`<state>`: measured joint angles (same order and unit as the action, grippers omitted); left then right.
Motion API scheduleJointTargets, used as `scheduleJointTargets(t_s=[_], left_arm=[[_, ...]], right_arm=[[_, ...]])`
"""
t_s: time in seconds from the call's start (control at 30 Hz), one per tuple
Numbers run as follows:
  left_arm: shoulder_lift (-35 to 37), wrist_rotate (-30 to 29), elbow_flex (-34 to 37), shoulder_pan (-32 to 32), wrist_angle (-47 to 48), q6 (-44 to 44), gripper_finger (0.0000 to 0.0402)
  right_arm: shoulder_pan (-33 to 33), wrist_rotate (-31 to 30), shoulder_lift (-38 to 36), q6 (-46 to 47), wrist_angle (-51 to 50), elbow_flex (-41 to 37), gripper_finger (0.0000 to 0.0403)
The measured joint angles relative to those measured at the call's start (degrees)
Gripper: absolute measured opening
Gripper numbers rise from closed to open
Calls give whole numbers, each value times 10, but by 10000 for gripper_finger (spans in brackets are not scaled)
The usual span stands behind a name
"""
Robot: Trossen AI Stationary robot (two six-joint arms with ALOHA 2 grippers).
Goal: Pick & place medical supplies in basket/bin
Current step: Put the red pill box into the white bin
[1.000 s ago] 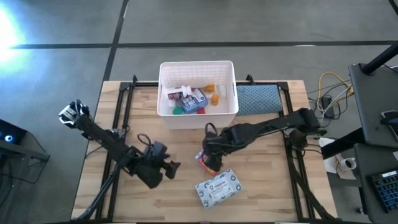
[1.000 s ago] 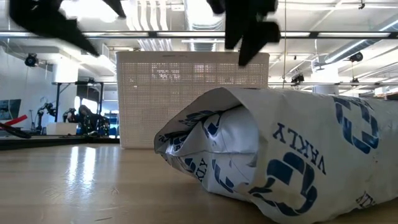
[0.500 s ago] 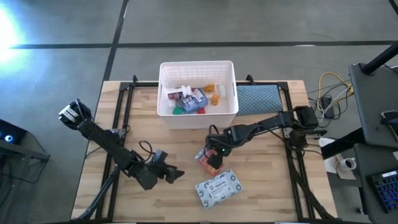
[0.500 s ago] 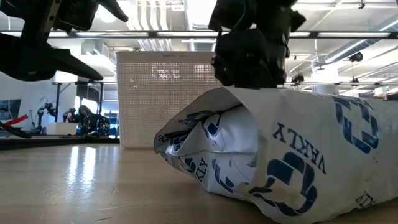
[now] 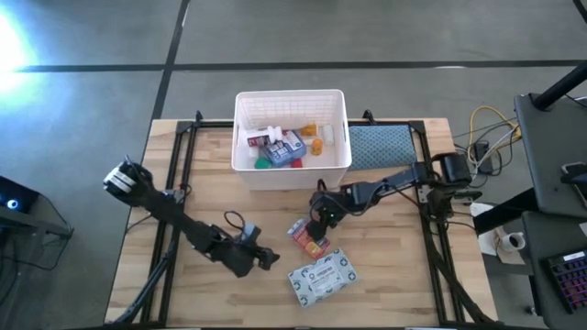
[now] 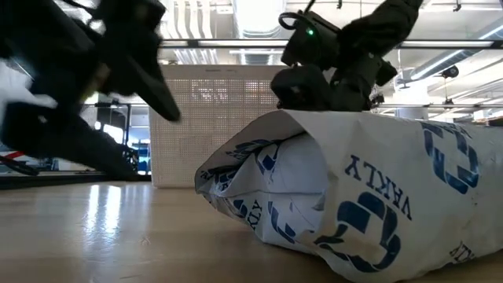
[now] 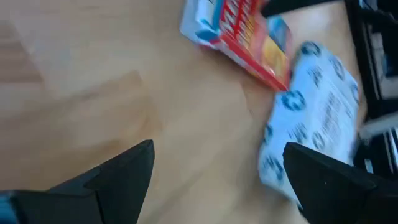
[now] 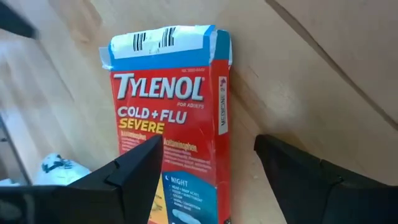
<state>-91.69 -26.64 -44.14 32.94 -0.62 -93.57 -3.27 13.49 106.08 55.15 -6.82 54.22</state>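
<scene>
From above you see the white basket point(image 5: 292, 137) at the far middle of the desk point(image 5: 183, 211), with several supplies already inside — white bottles, a blue-white box, green and orange bits. The red-orange box point(image 5: 308, 236) lies flat on the wood nearer you, and the grey-white packet point(image 5: 321, 276) lies just beside it, nearer still. Your right end effector point(image 5: 320, 217) hangs over the far end of the box; your left end effector point(image 5: 267, 259) is low over the desk to the left of the packet. At desk level the packet point(image 6: 346, 196) fills the foreground, the basket point(image 6: 236, 134) behind it. Your left wrist camera shows both fingers spread wide with bare wood between them, box point(image 7: 249, 37) and packet point(image 7: 311, 118) ahead. Your right wrist camera shows fingers parted, the left one over the box point(image 8: 171, 137) and the right one over bare wood beside it — nothing gripped.
</scene>
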Motion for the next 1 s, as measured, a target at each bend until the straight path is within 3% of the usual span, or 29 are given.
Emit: scheduleJointTargets(t_s=[0.3, 0.67, 1.0], left_arm=[[-102, 48, -11, -77, -158, 56, 333], [-155, 62, -82, -109, -143, 166, 333], [-163, 58, -91, -117, -144, 172, 333]], right_arm=[[-6, 42, 3, 12, 27, -4, 251], [-42, 56, 22, -14, 25, 27, 250], [-59, 49, 34, -4, 61, 28, 233]])
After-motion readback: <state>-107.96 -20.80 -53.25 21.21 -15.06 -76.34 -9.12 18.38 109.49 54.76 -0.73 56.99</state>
